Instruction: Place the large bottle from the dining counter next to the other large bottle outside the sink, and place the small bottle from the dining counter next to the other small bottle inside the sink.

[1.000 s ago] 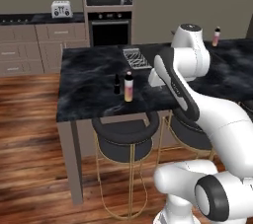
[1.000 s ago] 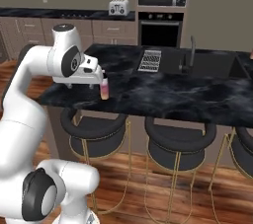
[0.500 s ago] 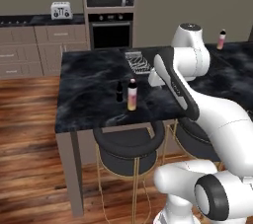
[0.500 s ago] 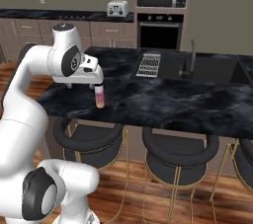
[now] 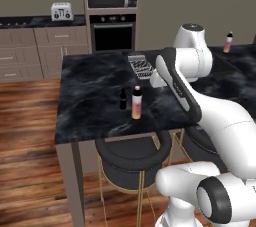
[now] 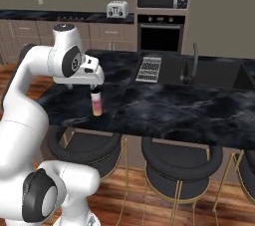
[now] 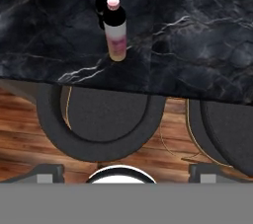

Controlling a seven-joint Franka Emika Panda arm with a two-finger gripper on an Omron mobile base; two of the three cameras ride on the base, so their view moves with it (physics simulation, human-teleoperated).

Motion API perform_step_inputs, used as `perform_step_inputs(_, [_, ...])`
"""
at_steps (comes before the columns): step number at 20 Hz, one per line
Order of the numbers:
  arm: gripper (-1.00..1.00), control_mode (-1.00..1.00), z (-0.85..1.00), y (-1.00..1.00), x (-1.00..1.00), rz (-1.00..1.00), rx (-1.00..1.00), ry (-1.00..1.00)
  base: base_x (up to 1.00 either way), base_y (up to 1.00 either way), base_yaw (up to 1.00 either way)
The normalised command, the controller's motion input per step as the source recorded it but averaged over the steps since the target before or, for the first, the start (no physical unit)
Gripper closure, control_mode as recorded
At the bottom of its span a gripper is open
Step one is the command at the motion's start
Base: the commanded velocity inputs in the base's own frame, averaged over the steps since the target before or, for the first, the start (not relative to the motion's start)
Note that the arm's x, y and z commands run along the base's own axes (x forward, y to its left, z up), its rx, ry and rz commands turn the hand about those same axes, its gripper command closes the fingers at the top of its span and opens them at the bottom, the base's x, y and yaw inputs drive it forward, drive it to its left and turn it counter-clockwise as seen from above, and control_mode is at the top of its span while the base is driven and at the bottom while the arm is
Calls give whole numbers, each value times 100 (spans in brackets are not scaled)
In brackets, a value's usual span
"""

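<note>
Left base view: the large bottle and the small bottle are seen upright, just beside each other, near the front edge of the dining counter. The gripper is held short of them, on the robot's side of the counter edge, with jaws spread wide and nothing between them, presumably for a descent onto one bottle. The sink lies well apart, so neither bottle has been delivered.

Base views flank arm, facing dining counter; hand view looks straight down (closer) at same counter edge.
</note>
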Motion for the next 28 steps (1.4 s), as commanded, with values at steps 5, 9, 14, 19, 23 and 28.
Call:
perform_step_inputs(5, [-100,100,0,0,0,0,0,0,38,0,0])
perform_step_inputs(9, [-100,100,0,0,0,0,0,0,33,0,0])
perform_step_inputs(14, [-100,100,0,0,0,0,0,0,3,0,0])
perform_step_inputs(19, [-100,-100,0,0,0,0,0,0,0,0,0])
perform_step_inputs(23, [-100,-100,-5,0,0,0,3,0,0,0,0])
perform_step_inputs(28, [-100,-100,-25,5,0,0,1,0,0,0,0])
